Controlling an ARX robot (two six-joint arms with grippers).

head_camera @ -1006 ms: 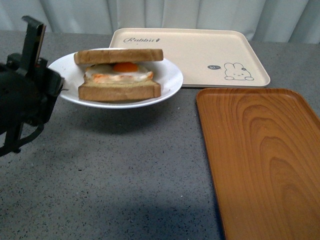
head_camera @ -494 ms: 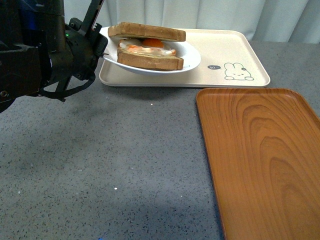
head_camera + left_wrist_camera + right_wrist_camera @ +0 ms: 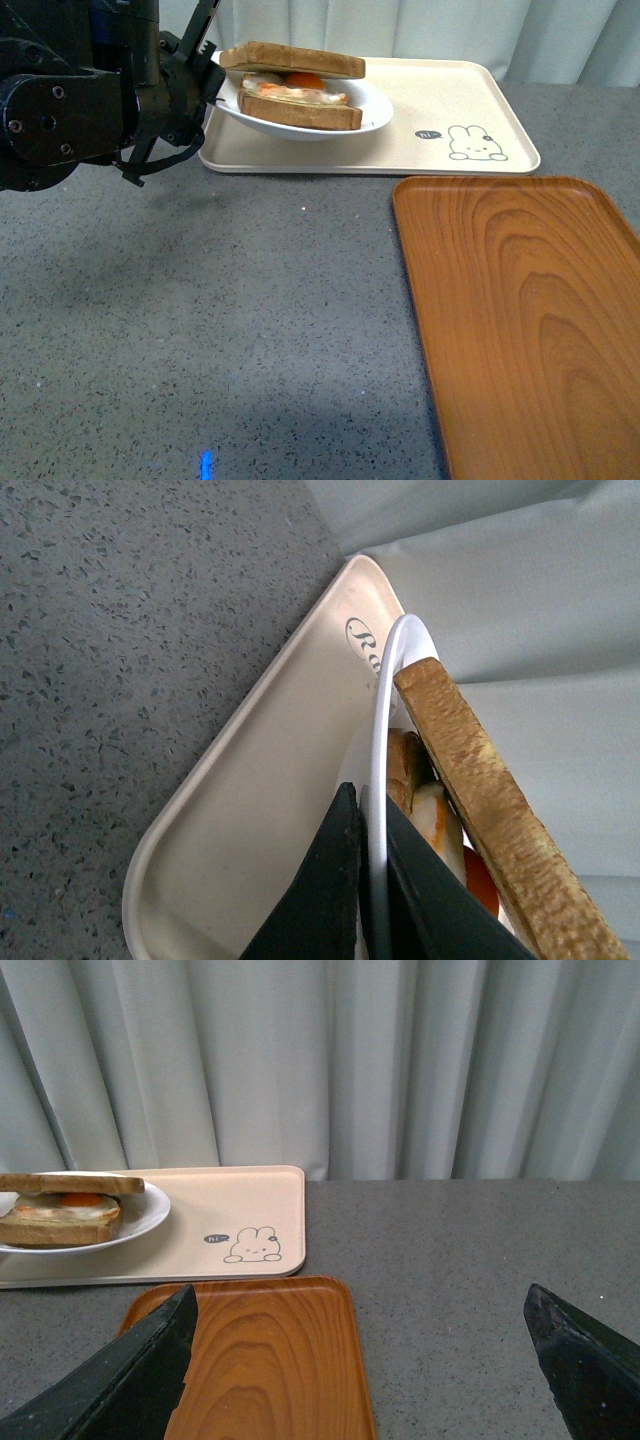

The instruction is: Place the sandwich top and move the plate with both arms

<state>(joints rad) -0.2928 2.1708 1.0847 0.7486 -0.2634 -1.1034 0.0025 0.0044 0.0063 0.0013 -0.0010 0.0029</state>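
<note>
One left claw [image 3: 365,880] nips plate [image 3: 372,108] rim w/ sandwich top [image 3: 290,60] just beside; right claw [image 3: 365,1360] wide.

Plate [image 3: 372,108] glossy white, smooth, ceramic-looking. Sandwich top [image 3: 292,61] matt, rough toasted crumb, darker crust. Egg [image 3: 296,92] shiny. Rabbit tray [image 3: 470,100] beige, smooth, satin plastic look. Orange tray [image 3: 530,330] wood grain, smooth, slight sheen. Table [image 3: 220,320] grey speckled, matt, stone-like. Left gripper [image 3: 372,905] fingers black matt plastic. Curtain [image 3: 330,1060] pale cloth, pleated.
</note>
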